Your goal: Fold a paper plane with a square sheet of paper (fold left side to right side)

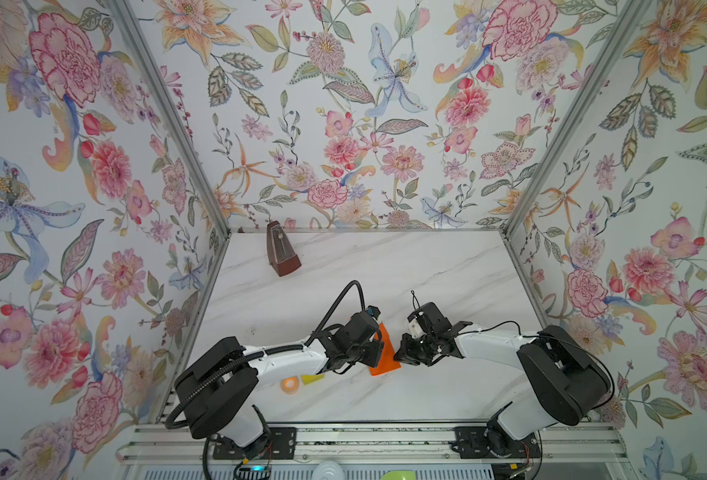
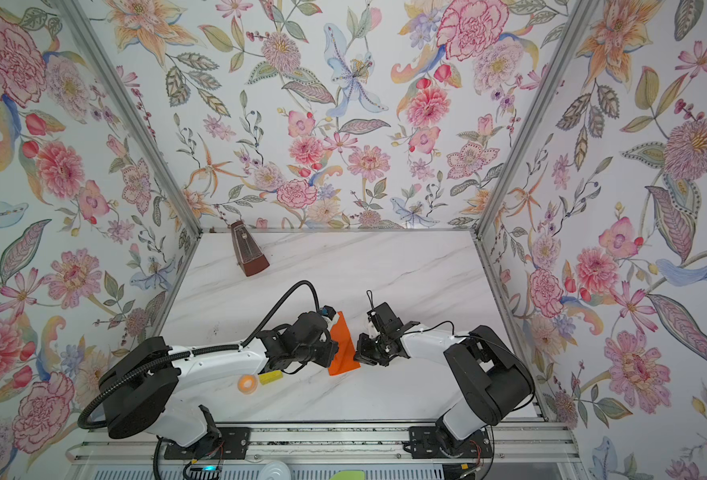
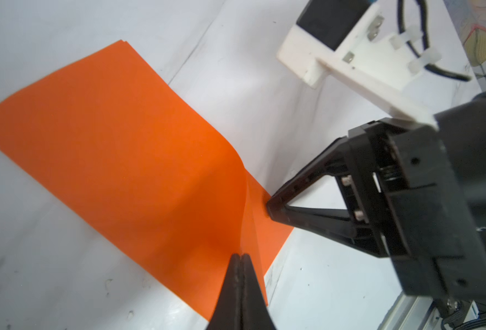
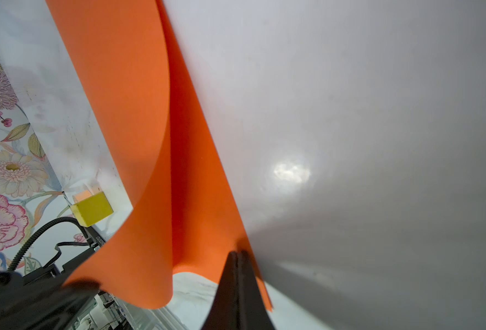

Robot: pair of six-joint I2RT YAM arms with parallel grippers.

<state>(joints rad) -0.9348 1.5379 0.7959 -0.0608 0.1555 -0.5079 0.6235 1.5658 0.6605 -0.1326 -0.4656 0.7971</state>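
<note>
The square sheet of paper [image 1: 385,353] lies on the counter [image 1: 406,266] between the two arms, and its top flap curls up over the bottom layer, so the left-to-right fold looks half done. The left pincer [image 3: 240,257] is pressed together and seems to pinch that flap, while the right pincer [image 4: 237,254], also pressed together, rests its tip on the bottom layer's edge. Next, I think the flap must be laid down edge to edge and the bend pressed flat
</note>
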